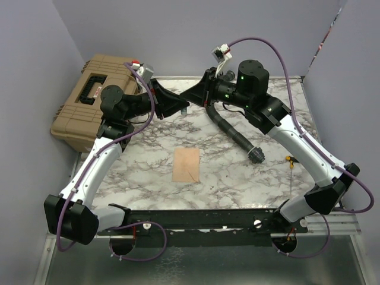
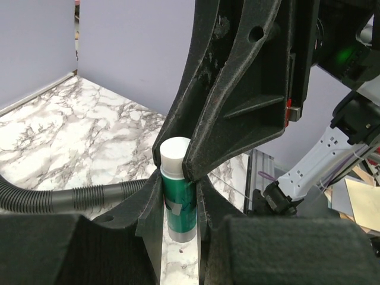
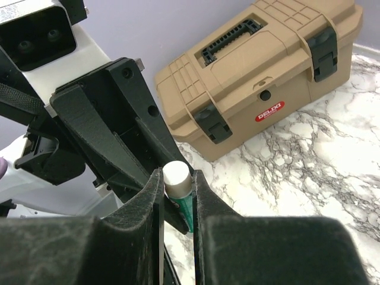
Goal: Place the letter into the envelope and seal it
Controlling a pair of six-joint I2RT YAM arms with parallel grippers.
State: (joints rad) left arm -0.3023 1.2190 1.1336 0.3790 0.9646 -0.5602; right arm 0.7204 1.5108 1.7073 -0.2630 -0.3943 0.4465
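Glue stick [image 2: 180, 205] sits clamped in your left jaws; your right jaws pinch its white cap [image 3: 176, 173].

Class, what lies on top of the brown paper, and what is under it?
Nothing lies on the brown paper; it rests flat on the marble table. Anything beneath or inside it is hidden.
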